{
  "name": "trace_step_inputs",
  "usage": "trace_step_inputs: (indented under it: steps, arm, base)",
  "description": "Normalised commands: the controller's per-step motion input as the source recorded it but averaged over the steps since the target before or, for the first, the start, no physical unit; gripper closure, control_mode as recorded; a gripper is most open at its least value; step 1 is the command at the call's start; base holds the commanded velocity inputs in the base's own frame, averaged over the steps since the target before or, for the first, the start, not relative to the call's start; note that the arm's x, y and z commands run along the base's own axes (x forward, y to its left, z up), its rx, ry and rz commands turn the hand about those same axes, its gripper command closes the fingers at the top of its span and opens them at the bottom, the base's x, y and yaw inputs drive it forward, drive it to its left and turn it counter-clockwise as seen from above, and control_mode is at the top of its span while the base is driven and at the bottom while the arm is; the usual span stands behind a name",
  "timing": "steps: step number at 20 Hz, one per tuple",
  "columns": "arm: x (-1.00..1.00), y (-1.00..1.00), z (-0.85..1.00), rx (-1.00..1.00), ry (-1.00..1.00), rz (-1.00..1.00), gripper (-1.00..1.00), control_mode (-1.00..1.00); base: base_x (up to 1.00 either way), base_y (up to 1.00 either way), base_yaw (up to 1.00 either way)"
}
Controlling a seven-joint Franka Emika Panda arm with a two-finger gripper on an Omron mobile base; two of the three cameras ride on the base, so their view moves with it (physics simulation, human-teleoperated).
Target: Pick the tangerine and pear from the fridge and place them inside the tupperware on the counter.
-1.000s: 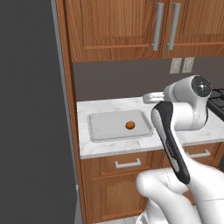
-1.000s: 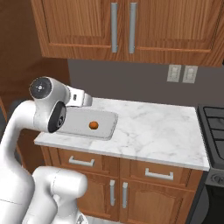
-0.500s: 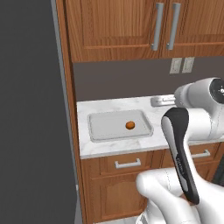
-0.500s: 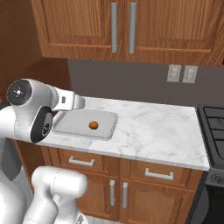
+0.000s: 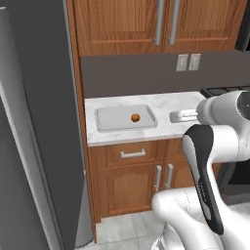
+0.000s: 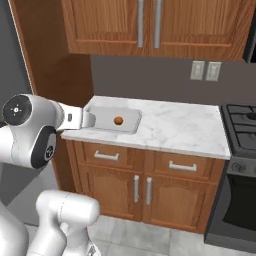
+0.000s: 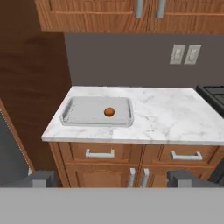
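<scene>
The gripper (image 7: 112, 178) hangs in front of the counter's (image 7: 175, 118) front edge, its jaws spread wide with nothing between them. Beyond them, well apart and slightly left of the midline, the tupperware (image 7: 83, 114) sits at the counter's left end, close to the left edge. The tangerine (image 7: 109, 112) lies inside it, right of the tray's centre, touching no wall.
</scene>
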Motion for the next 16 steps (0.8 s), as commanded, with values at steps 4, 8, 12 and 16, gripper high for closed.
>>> trace_step_inputs:
  steps: [4, 8, 12, 16]
  arm:
    - [0.0, 0.0, 0.0, 0.0, 0.0, 0.0, -1.0, 1.0]
    - [0.0, 0.0, 0.0, 0.0, 0.0, 0.0, -1.0, 1.0]
    - [0.0, 0.0, 0.0, 0.0, 0.0, 0.0, -1.0, 1.0]
    - [0.0, 0.0, 0.0, 0.0, 0.0, 0.0, -1.0, 1.0]
  base:
    - [-1.0, 0.0, 0.0]
    - [-1.0, 0.02, 0.0]
    - [-0.97, 0.23, 0.01]
    - [-0.69, 0.49, 0.01]
